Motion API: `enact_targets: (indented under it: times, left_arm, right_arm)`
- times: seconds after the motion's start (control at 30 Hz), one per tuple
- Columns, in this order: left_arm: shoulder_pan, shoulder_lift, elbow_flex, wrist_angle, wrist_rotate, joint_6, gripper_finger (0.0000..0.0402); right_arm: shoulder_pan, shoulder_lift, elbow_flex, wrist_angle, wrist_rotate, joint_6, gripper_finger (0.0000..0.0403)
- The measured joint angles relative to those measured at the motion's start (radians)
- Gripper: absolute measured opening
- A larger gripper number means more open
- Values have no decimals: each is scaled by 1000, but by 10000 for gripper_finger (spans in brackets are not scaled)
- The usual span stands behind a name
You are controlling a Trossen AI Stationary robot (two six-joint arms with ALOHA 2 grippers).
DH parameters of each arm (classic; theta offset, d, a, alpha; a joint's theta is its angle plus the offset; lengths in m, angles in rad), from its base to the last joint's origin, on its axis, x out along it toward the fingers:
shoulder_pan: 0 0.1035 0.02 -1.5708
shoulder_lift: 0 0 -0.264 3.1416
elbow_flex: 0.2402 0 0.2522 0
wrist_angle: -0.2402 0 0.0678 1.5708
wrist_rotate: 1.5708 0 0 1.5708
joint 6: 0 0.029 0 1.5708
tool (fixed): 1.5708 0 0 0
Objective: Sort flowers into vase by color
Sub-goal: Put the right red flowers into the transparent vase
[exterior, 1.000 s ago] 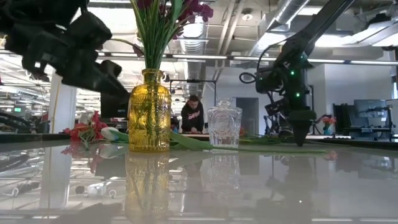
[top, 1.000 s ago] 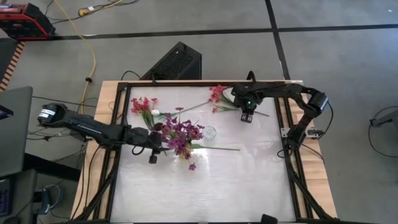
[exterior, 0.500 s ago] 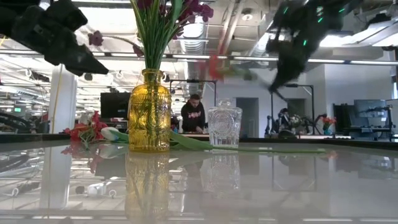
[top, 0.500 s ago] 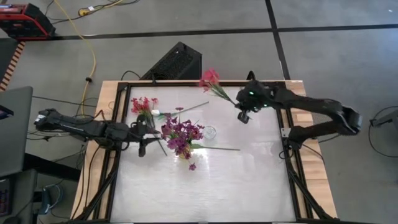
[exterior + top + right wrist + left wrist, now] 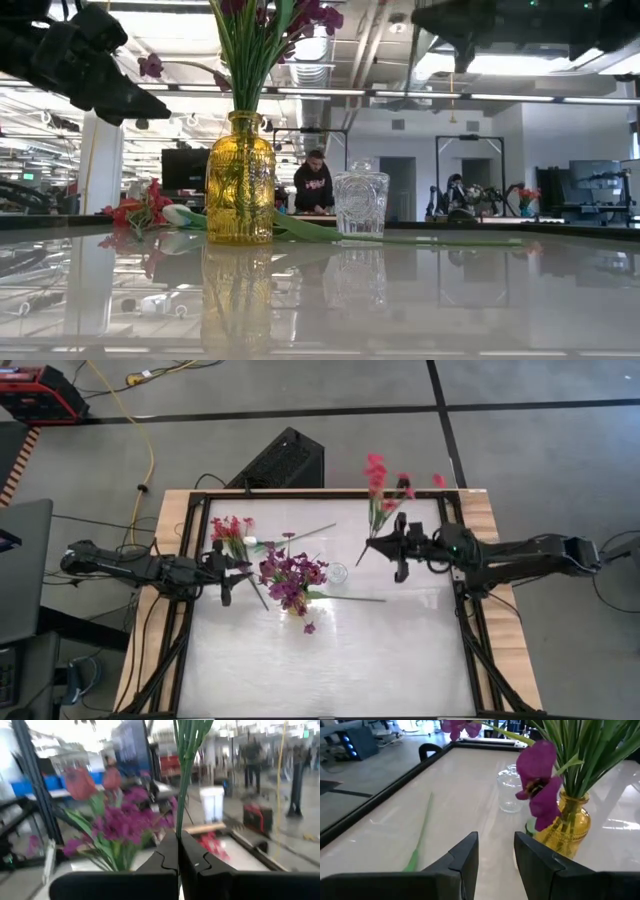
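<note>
Gripping red-pink sprig (image 5: 381, 490), thin green stem, right gripper (image 5: 397, 552)

lab/workshop | exposed ceiling ducts (image 5: 470, 15) | concrete floor (image 5: 540, 450) | monitors (image 5: 590, 175)

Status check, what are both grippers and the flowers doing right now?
Right gripper shut on red flower sprig, lifted above the table. Left gripper open, empty, beside the yellow vase of purple flowers. Clear glass vase empty, nothing blocking it.
</note>
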Motion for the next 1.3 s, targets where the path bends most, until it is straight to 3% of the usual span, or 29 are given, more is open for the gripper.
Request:
enact_targets:
  times: [0.23,0.47,0.63,0.9,1.3]
  left_arm:
    - [0,2,0,38,-6,15,114]
    - [0,3,0,55,-5,24,114]
    - [1,6,0,55,-4,26,114]
    - [1,6,0,54,-4,48,114]
    - [1,6,0,54,-3,48,114]
  right_arm:
    - [149,179,-33,233,222,-98,21]
    - [171,400,-33,512,232,-95,21]
    - [164,479,-32,554,233,-98,21]
    - [160,534,-32,579,238,-88,21]
    - [148,496,-32,579,237,-117,21]
